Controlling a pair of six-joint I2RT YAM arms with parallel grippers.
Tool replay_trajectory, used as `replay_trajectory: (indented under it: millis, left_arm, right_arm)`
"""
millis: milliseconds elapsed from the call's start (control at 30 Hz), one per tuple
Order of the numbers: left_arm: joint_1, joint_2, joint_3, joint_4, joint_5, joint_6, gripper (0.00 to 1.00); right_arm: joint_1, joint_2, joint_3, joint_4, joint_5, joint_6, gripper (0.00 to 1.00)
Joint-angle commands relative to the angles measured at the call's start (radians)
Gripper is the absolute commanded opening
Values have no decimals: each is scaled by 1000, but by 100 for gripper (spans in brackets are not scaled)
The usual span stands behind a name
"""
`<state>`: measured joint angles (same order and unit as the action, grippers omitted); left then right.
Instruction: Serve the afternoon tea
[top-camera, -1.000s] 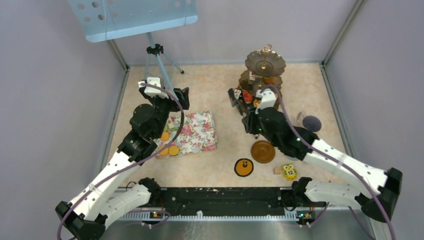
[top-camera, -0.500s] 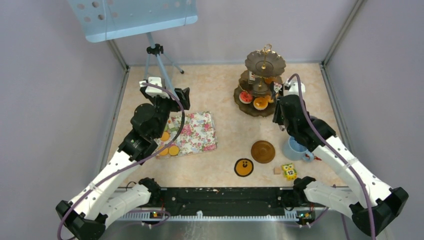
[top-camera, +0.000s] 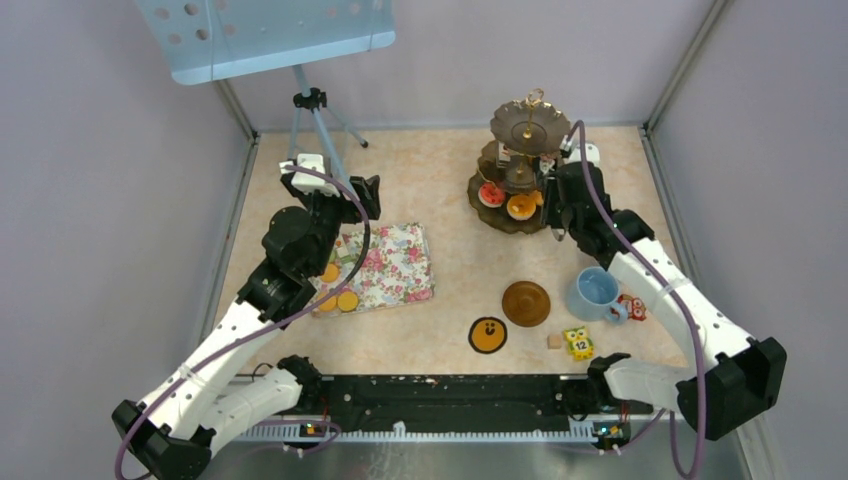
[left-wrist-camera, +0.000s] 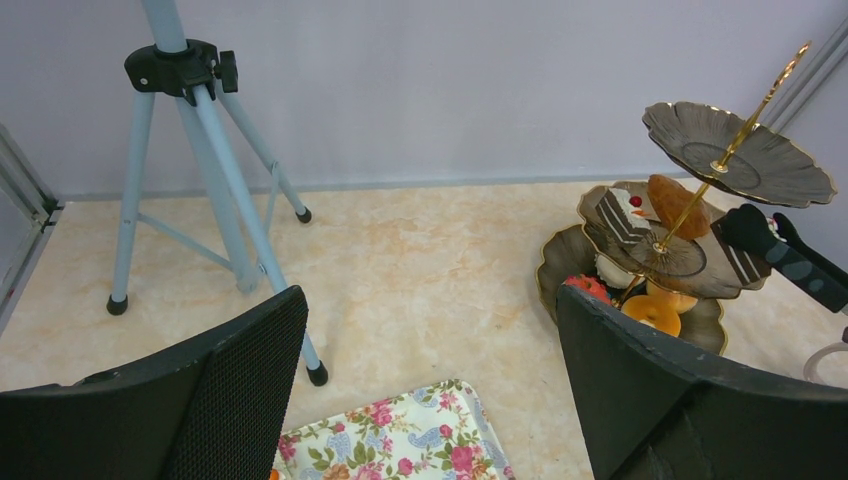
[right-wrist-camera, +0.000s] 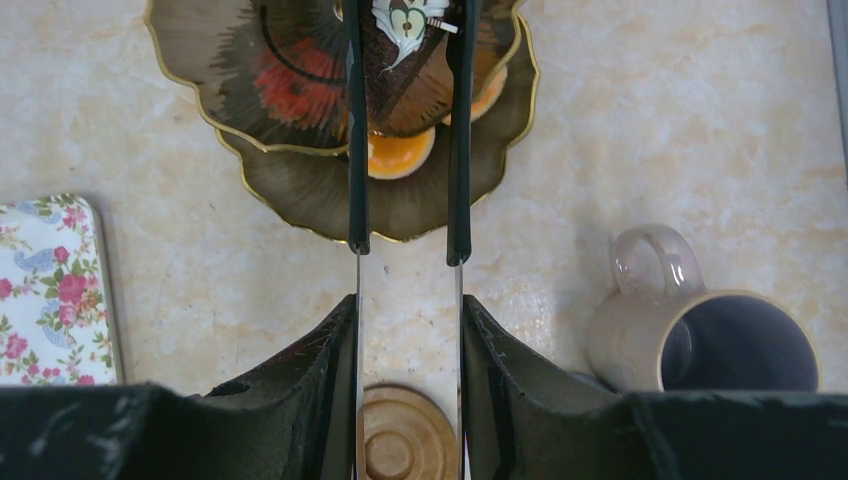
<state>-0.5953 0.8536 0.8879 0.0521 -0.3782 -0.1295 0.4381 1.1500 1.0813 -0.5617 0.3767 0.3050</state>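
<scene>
There is one three-tier stand (top-camera: 520, 165), at 1 o'clock on the table (top-camera: 440, 190). It carries one red round (top-camera: 490, 193), one orange round (top-camera: 520, 207) and one brown round (left-wrist-camera: 668, 192). It also carries a cake slice (left-wrist-camera: 622, 215) and a second cake slice (left-wrist-camera: 745, 262), which makes two.

There is one blue cup (top-camera: 595, 292), one brown saucer (top-camera: 526, 303) and one grey mug (right-wrist-camera: 700, 345).

At 9 o'clock, three orange discs (top-camera: 347, 300), one of them half hidden, lie by one floral tin (top-camera: 390, 262).

Around 5 o'clock are one round face mat (top-camera: 487, 335), one owl block (top-camera: 577, 343) and one small wooden cube (top-camera: 553, 341).

One small red item (top-camera: 632, 305) lies beside the cup. One tripod (top-camera: 310, 105) stands at 11 o'clock.
</scene>
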Motion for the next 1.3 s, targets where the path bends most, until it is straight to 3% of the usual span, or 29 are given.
replay_trajectory:
  millis: [0, 433, 867, 1100, 1267]
  left_arm:
    - [-1, -2, 17, 38, 1, -5, 99]
    - [-1, 4, 17, 37, 11, -11, 99]
    - [-1, 5, 18, 37, 26, -17, 99]
    - [0, 11, 18, 36, 36, -23, 99]
    - [0, 2, 21, 31, 12, -14, 99]
  right_arm:
    - [-14, 29, 78, 79, -34, -33, 26]
    - [-28, 41, 103, 49, -56, -40, 49]
    - [-28, -193, 47, -84, -282, -100, 44]
    - [-2, -268, -80, 84, -667, -85, 43]
    - [200, -124, -149, 308, -668, 13, 43]
